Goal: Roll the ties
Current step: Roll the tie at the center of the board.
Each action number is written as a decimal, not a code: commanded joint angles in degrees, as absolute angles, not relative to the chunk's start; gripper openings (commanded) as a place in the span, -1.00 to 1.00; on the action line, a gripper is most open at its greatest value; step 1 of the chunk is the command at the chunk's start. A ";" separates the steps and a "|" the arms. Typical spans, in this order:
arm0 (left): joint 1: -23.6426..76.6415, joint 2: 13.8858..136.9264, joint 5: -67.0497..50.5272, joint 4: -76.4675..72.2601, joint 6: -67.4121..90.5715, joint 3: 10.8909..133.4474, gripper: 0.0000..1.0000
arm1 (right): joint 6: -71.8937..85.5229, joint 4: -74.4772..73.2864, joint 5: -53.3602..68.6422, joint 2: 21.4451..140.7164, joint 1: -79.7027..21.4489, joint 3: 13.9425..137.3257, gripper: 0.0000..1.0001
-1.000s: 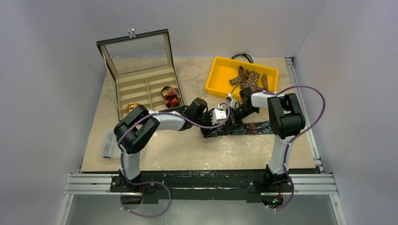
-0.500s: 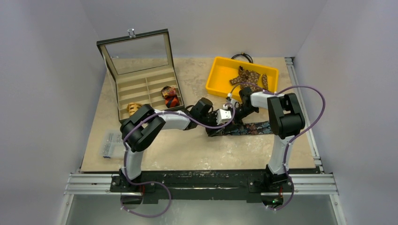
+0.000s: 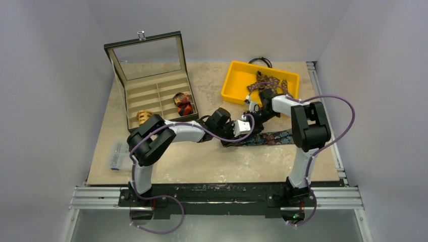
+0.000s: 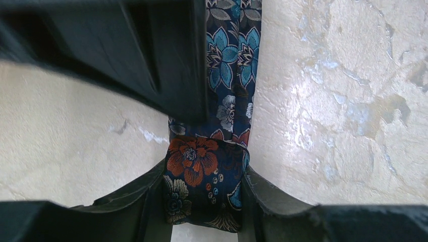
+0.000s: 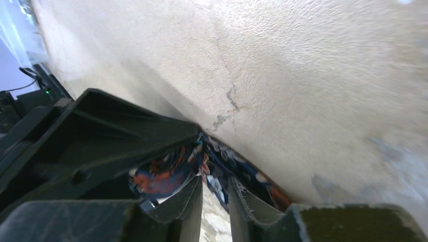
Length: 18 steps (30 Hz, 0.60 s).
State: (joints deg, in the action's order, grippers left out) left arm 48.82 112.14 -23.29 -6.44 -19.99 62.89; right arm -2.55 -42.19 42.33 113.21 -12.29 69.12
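A navy floral tie (image 3: 270, 137) lies as a flat strip on the table. Its left end is turned into a small coil (image 4: 194, 161). My left gripper (image 3: 236, 137) is shut on that coil, one finger on each side, as the left wrist view (image 4: 204, 176) shows. The flat strip (image 4: 232, 60) runs on away from the coil. My right gripper (image 3: 254, 112) sits just behind the left one. In the right wrist view (image 5: 216, 179) its fingers stand a narrow gap apart with tie fabric (image 5: 214, 174) between them. A brown dotted tie (image 3: 270, 83) lies in the yellow bin (image 3: 233, 86).
An open compartment box (image 3: 151, 93) stands at the back left with a red-orange coil (image 3: 182, 104) and a tan coil (image 3: 144, 116) in it. A black cable loop (image 3: 260, 61) lies behind the bin. A clear plastic item (image 3: 116, 155) lies at the left edge.
My left gripper has moved right along the tie with the coil. My right wrist has swung back toward the yellow bin.
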 commanded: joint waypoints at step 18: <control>49.49 115.22 -16.04 7.64 -18.11 63.61 -0.34 | 3.92 -33.07 53.57 109.49 -11.96 64.69 -0.13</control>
State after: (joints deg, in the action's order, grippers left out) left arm 49.32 111.66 -20.23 -1.17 -18.35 64.55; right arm 1.96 -36.93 50.89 108.51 -11.94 64.36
